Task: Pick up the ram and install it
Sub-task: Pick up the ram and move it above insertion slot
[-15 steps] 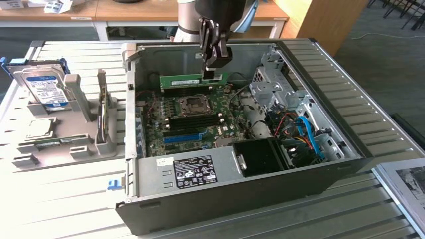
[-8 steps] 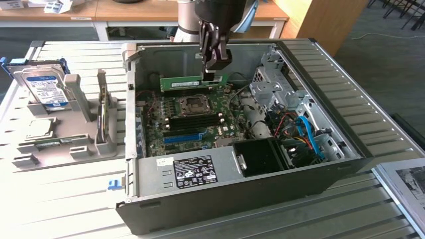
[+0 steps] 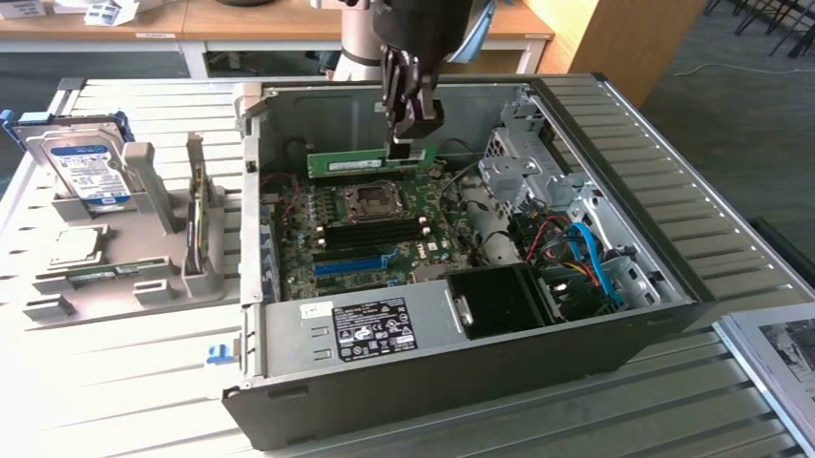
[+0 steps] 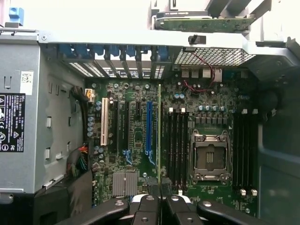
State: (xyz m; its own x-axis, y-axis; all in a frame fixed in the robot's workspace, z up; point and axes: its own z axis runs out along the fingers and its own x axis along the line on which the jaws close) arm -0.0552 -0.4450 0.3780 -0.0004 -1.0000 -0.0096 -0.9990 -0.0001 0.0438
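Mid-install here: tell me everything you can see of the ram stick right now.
The ram is a long, thin green board with a pale label. It stands on edge and level, clamped near its exterior-view right end by the gripper. It hangs inside the open computer case above the motherboard, apparently not seated. In the wrist view its edge runs beside the black memory slots.

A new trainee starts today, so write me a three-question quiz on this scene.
1. True or false: the gripper is shut on the ram and holds it over the motherboard.
2. Where is the hard drive? A) upright in the grey holder on the exterior view's left; B) flat on the motherboard; C) in the gripper.
3. What colour is the ram's board?
Key: 1 true; 2 A; 3 green.
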